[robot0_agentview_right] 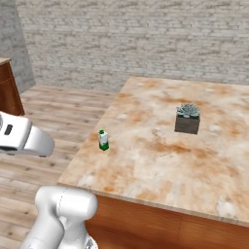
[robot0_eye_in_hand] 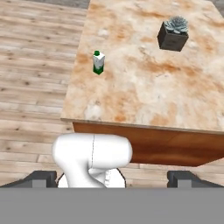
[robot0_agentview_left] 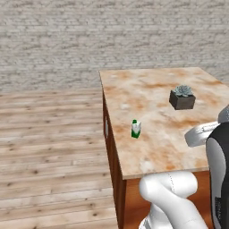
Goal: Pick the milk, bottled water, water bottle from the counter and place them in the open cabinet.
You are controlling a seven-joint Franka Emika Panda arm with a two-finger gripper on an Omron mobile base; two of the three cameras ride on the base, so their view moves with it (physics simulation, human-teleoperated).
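Spread wide, the gripper hangs high and back from the counter, its two dark fingertips far apart at the bottom of the hand view, with nothing between them. It is well apart from the milk.

The milk stands upright on the counter near its left edge, closer to the near edge than the far one. A small dark square pot with a grey-green succulent sits further back on the counter and to the right of the milk, well apart from it. Pale plank flooring runs along the counter's left side, and a grey brick wall rises behind the counter.
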